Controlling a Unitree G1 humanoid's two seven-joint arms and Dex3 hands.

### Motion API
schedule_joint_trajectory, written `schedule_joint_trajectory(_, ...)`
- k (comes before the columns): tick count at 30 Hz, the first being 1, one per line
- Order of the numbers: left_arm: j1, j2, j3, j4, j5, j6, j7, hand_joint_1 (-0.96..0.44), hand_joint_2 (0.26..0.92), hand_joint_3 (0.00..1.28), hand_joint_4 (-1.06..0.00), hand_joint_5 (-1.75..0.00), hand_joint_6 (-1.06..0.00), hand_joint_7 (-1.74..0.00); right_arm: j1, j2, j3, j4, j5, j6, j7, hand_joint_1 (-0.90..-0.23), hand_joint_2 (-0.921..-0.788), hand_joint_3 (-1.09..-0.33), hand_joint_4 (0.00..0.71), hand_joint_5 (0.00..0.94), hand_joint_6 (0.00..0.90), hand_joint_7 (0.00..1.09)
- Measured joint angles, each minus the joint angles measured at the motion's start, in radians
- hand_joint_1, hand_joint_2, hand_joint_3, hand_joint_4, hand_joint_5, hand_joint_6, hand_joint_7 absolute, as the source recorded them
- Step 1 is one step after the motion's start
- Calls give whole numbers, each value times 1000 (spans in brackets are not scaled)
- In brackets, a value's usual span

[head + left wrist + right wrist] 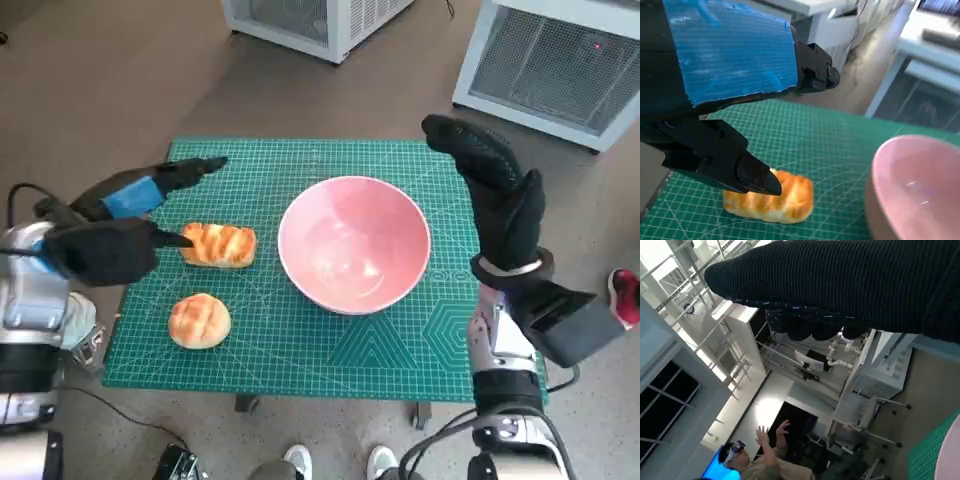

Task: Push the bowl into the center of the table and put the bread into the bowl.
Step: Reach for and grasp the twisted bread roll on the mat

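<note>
Pink and glossy, the bowl (354, 243) sits near the middle of the green cutting mat (300, 350) that covers the surface. From my seat I see the long bread roll (219, 245) just beside it, on my left hand's side, and a round bun (200, 320) lying nearer the robot, apart from both. My left hand (115, 225) hangs over the long roll with its fingers spread and nothing in them; in the left wrist view one black fingertip (762, 182) is at the roll's end, though I cannot tell if it touches. My right hand (495, 190) is raised beside the bowl's far side, fingers extended, holding nothing and clear of the rim. In the right wrist view a person (760, 460) shows beyond the glove.
</note>
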Motion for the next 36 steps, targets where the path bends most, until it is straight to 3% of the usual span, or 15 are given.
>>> schedule_joint_trajectory(16, -126, -99, -167, 261, 135, 47, 34, 30, 760, 0, -153, -1, -284, -3, -5, -5, 0, 20, 18, -2, 4, -742, -921, -738, 251, 0, 143, 488)
schedule_joint_trajectory(23, -150, -127, -199, 323, 159, 47, 51, 25, 760, 0, -154, -1, -284, -2, -5, -6, 0, 22, 19, -2, 4, -741, -921, -739, 251, 0, 142, 491)
schedule_joint_trajectory(29, -210, -167, -282, 427, 249, 64, 110, -33, 773, 8, -281, -23, -439, -48, -4, -10, 0, 18, 19, -2, 4, -742, -921, -740, 250, 0, 144, 495)
schedule_joint_trajectory(34, -223, -204, -335, 514, 291, 67, 149, 5, 831, 16, -616, -119, -685, -184, -3, -9, 3, 14, 20, -2, 4, -751, -921, -736, 250, 0, 151, 501)
schedule_joint_trajectory(35, -223, -209, -343, 528, 296, 66, 157, 14, 846, 12, -684, -136, -697, -266, -2, -10, 3, 13, 21, -2, 4, -752, -921, -735, 250, 0, 152, 502)
schedule_joint_trajectory(36, -225, -213, -349, 539, 303, 64, 167, 11, 861, 23, -692, -332, -675, -453, -2, -10, 3, 13, 21, -2, 4, -753, -921, -735, 250, 0, 152, 502)
